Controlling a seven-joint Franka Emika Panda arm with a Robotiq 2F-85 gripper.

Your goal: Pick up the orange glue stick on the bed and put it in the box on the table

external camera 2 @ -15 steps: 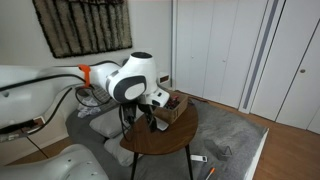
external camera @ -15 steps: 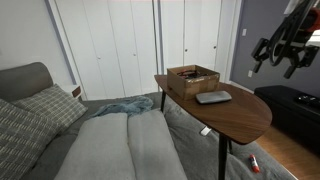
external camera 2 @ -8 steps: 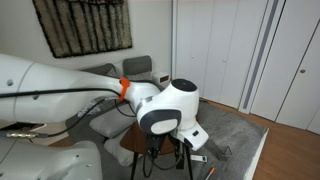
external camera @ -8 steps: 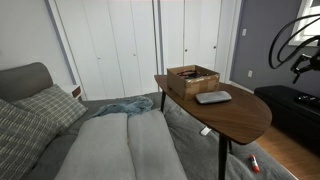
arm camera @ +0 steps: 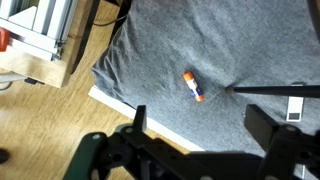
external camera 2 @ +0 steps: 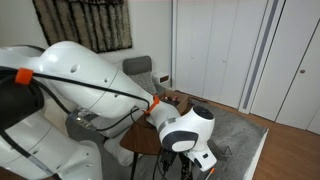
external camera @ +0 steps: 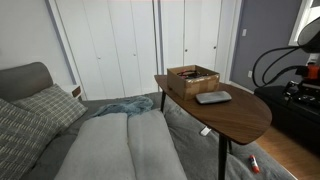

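approach step, i judge: the hand (arm camera: pixel 197 128) hangs spread and empty above the grey bed cover (arm camera: pixel 250 40), with the orange glue stick (arm camera: pixel 193 86) lying at its 12 o'clock near the cover's edge, so next it must descend, straddle the stick and close.

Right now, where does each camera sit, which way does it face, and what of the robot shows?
Exterior view: beside the bed, facing the white closet doors past the table and box; the arm shows only at the right edge.
Exterior view: close by the robot, facing the same doors; the arm fills the foreground.
Wrist view: looks down on the grey bedcover and orange glue stick; open fingers at the bottom.
Shared: both exterior views show table and doors.
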